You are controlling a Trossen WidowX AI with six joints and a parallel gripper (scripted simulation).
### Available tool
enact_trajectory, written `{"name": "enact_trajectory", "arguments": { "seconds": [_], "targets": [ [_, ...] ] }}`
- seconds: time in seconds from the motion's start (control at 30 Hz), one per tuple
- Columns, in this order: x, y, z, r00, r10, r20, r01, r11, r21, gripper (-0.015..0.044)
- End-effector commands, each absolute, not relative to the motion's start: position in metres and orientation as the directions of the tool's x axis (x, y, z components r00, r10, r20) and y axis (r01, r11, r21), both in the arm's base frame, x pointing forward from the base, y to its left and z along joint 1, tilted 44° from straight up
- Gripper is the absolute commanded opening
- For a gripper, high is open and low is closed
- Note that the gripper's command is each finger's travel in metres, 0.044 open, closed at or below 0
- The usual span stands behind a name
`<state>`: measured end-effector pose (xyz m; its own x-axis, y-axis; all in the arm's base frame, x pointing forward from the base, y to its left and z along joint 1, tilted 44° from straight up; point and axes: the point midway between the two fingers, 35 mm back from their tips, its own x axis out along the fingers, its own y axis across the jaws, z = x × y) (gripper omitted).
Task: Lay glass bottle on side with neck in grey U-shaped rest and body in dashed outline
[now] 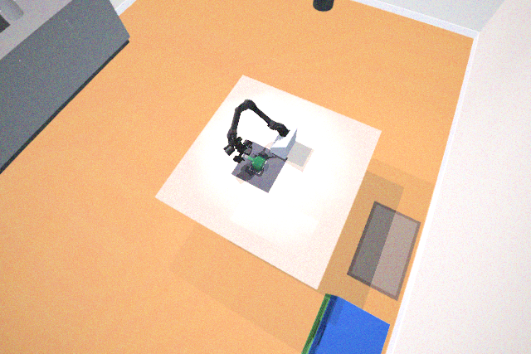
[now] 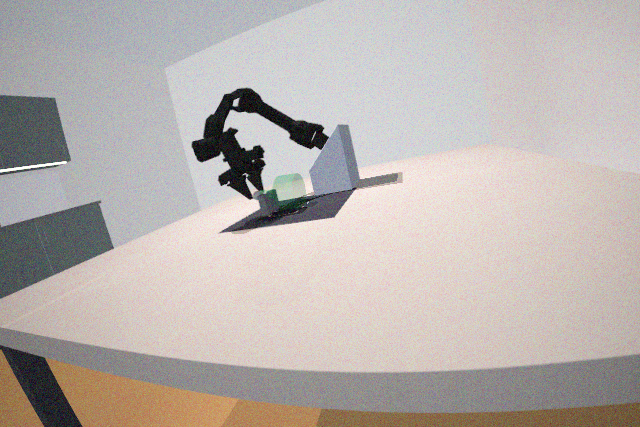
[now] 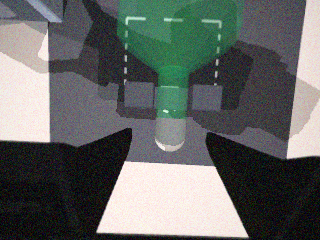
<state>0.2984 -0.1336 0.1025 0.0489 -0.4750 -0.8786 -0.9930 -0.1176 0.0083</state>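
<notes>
Finding the green glass bottle (image 1: 258,162) (image 2: 289,187) (image 3: 175,45) lying on its side on the dark mat (image 1: 273,175) (image 2: 325,208) (image 3: 70,117). Seeing its narrow neck (image 3: 172,77) running between the two uprights of the grey U-shaped rest (image 2: 267,202) (image 3: 207,97), with the pale tip poking out past them. Noting the broad body lying over the dashed outline (image 3: 135,18), but not telling from here about a full fit: losing the far end beyond the wrist picture's top edge.

Reading the gripper (image 1: 245,152) (image 2: 256,193) (image 3: 169,134) as spread wide and holding nothing. In the wrist view, seeing black fingers standing on either side of the pale tip, with gaps showing on both sides.

Tracing the black arm (image 1: 261,114) (image 2: 276,114) arching up and over, then bending down towards the neck end. Spotting a pale blue-grey wedge-like block (image 1: 284,144) (image 2: 333,169) standing upright near the bottle's body, by the mat's edge. Seeing all this sitting on the pale table (image 1: 325,127) (image 2: 361,282) (image 3: 170,200). Catching dark shadows falling across the mat around bottle and rest.
</notes>
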Motion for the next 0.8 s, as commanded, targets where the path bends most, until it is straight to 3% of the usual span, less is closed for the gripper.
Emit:
{"name": "enact_trajectory", "arguments": {
  "seconds": [0.0, 0.33, 0.77],
  "targets": [
    [0.298, -0.133, 0.102, 0.049, -0.474, -0.879, -0.993, -0.118, 0.008, 0.0426],
    [0.29, -0.085, 0.137, 0.111, -0.686, -0.719, -0.989, -0.15, -0.01, 0.044],
    [0.288, -0.07, 0.149, 0.115, -0.691, -0.714, -0.988, -0.151, -0.012, 0.044]
  ]
}}
